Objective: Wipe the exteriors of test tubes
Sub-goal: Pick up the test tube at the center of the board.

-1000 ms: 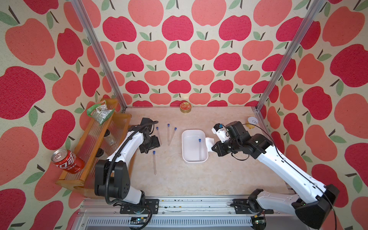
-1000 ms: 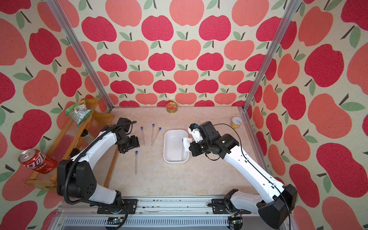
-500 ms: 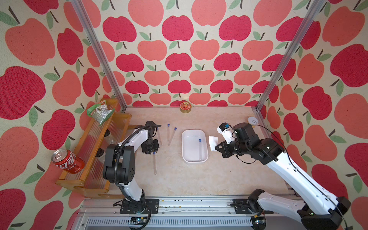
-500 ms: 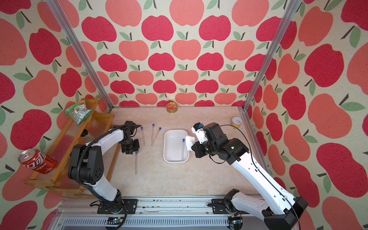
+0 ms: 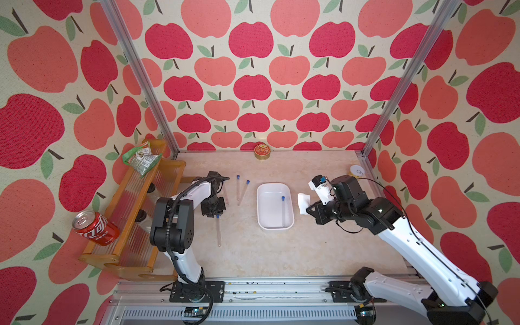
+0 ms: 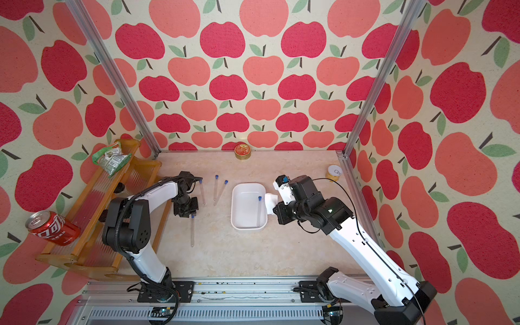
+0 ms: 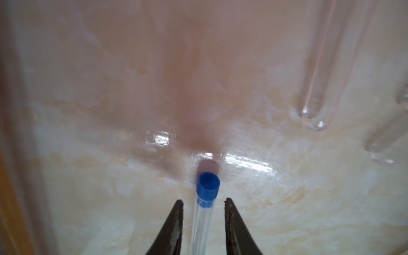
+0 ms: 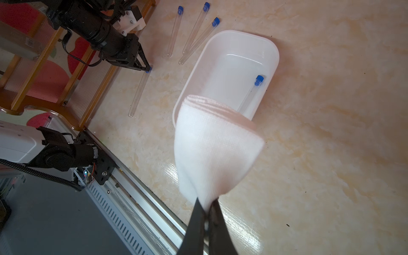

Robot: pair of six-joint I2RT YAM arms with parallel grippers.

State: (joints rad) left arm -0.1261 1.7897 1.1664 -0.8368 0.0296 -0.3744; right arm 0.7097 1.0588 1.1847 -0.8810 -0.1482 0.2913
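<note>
Ranging along the desk edges: wooden rack with soda can and green packet, gold tin, yellow can.
Lying loose just beside the left arm: three test tubes.
Sitting in the white tray: one capped tube.
Straddling the fifth tube below its cap: left fingers, slightly parted, narrower than a second ago.
Pinching a white cloth tight: right fingers, drawn slightly further off the tray.
</note>
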